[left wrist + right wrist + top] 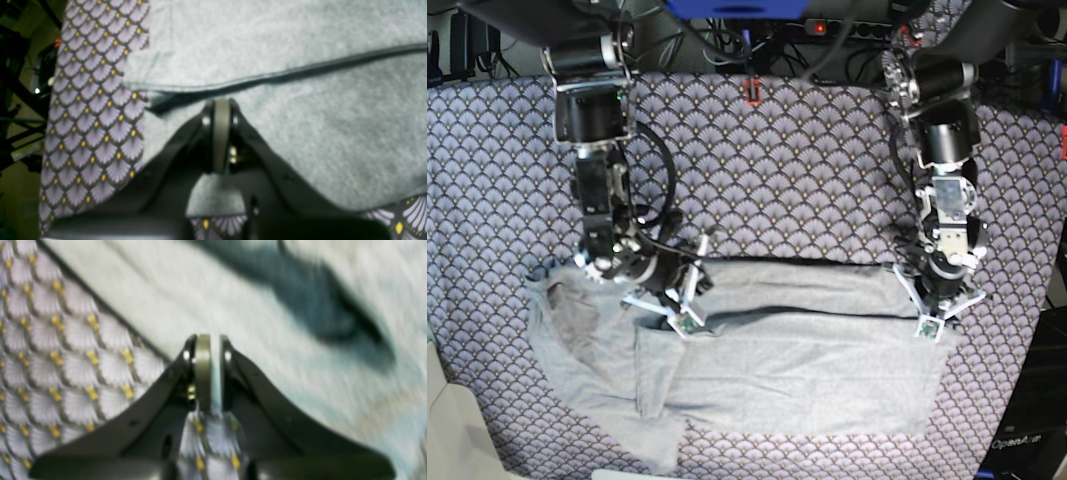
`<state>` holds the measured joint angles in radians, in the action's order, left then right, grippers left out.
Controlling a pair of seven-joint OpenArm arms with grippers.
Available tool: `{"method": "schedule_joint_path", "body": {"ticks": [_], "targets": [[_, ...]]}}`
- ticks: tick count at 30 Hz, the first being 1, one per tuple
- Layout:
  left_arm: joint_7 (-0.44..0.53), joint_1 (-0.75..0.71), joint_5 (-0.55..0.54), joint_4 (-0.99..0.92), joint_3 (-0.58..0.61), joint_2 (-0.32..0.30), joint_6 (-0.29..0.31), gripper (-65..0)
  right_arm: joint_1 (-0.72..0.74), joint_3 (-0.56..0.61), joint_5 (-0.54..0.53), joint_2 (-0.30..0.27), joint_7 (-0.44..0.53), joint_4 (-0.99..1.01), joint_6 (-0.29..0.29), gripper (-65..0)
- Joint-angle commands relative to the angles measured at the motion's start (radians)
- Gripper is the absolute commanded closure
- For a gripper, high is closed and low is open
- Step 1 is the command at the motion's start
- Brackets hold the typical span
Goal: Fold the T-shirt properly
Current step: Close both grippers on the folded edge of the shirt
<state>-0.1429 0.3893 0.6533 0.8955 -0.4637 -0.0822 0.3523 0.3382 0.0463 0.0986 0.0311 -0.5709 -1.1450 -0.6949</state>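
Note:
The light grey T-shirt (807, 370) lies spread across the front of the table, with a long fold edge running left to right across its upper part. My left gripper (932, 318) sits at the right end of that fold. In the left wrist view the left gripper (222, 101) has its jaws together on the shirt (300, 133) at the dark fold line. My right gripper (682, 310) is at the left part of the fold. In the right wrist view the right gripper (213, 338) has nothing between its pads. A sleeve bunches at the far left.
The purple fan-patterned tablecloth (777, 170) covers the whole table and also shows in the left wrist view (93, 116) and the right wrist view (66, 356). Cables and arm bases (747, 30) stand along the back edge. A white object (447, 420) is at the front left corner.

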Motion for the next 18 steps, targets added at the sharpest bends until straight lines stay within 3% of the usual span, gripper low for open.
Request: {"method": "schedule_joint_path", "body": {"ticks": [1,8,18], "targets": [[0.022,0.029,-0.008,0.012,0.001,-0.008,-0.009,0.0,0.037,0.000,-0.009,0.003,0.028,0.020,-0.003,-2.9],[0.022,0.096,-0.011,-0.123,-0.002,-0.026,-0.011,0.0,0.124,0.002,-0.007,0.025,0.114,0.227,-0.003,-2.9],[0.022,0.124,-0.014,-0.146,-0.004,-0.027,-0.011,0.0,0.244,0.002,-0.007,0.026,0.187,0.392,-0.003,-2.9]]}}
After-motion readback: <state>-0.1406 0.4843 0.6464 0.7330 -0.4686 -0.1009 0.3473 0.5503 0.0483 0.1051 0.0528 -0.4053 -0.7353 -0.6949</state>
